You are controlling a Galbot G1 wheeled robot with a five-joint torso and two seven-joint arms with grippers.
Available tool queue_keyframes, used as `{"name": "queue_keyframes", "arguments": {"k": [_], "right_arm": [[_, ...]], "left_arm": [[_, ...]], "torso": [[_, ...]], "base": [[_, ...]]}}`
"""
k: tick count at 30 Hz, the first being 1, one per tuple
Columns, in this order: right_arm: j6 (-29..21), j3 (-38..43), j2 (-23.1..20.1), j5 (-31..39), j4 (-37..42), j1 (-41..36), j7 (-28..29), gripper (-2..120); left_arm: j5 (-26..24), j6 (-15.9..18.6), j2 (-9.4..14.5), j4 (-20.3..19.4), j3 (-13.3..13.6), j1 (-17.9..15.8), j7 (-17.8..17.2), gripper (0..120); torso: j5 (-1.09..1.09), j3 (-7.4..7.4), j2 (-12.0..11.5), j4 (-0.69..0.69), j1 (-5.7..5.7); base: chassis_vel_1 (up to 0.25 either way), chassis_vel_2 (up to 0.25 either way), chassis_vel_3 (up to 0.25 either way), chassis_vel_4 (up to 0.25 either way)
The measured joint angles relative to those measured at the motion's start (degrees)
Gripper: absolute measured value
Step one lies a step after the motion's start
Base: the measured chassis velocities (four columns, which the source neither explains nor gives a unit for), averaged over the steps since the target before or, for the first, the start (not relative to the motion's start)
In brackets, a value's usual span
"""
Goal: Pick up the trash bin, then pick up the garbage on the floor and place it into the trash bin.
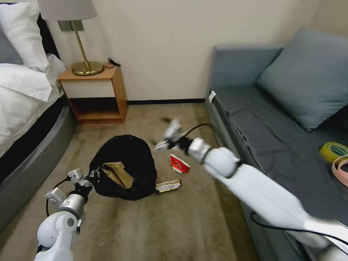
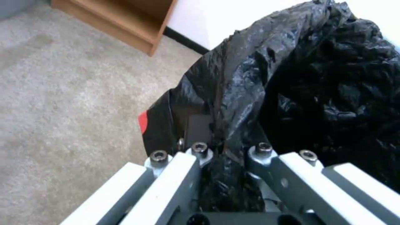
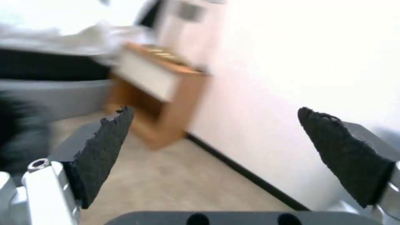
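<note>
Black crinkled bag-lined trash bin (image 1: pixel 125 166) pinched at its rim by our left tool (image 2: pixel 227 150) | right tool (image 3: pixel 217 156) wide open, empty | red-white folded carton (image 1: pixel 178 164) lettering unreadable

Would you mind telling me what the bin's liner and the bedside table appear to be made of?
The trash bin's liner looks like thin black plastic film: crinkled and glossy with highlights, bunched in the left claw. The bedside table looks like light wood or wood-look laminate, matte, with a warm flat surface; which one is unclear.
</note>
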Motion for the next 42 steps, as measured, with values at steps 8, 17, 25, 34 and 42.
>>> {"name": "queue_keyframes", "arguments": {"k": [8, 17, 25, 34, 42], "right_arm": [[-6.05, 14.59, -1.34, 1.32, 9.98, -19.19, 8.90, 100], [-9.88, 21.39, 3.57, -3.18, 18.17, -33.56, 12.25, 100], [-9.80, 24.46, 7.06, -9.15, 20.97, -40.54, 10.46, 100], [-8.71, 25.65, 8.13, -11.84, 21.93, -42.48, 7.69, 100], [-8.32, 25.82, 9.27, -13.82, 22.39, -43.63, 6.24, 100]], "left_arm": [[1.97, -0.75, 0.79, 0.00, -1.24, -0.15, -0.48, 3], [2.81, -0.76, 0.20, -1.61, -2.43, 1.28, -0.75, 3], [2.69, -0.76, 0.39, -2.76, -3.46, 2.53, -0.80, 3], [1.52, -0.58, 0.66, -3.03, -4.55, 2.49, -1.59, 3], [-0.17, -0.53, 1.26, -3.05, -6.93, 3.13, -1.66, 3]], "torso": [[0.03, 0.00, 0.00, 0.00, 0.00], [0.00, 0.00, 0.00, 0.01, 0.00], [0.00, 0.00, 0.00, 0.01, 0.00], [0.00, 0.00, 0.00, 0.01, 0.00], [0.00, 0.01, -0.01, 0.01, 0.00]], "base": [[0.000, 0.000, 0.000, 0.000], [0.000, 0.000, 0.000, 0.000], [0.000, 0.000, 0.000, 0.000], [0.000, 0.000, 0.000, 0.000], [0.000, 0.000, 0.000, 0.000]]}}
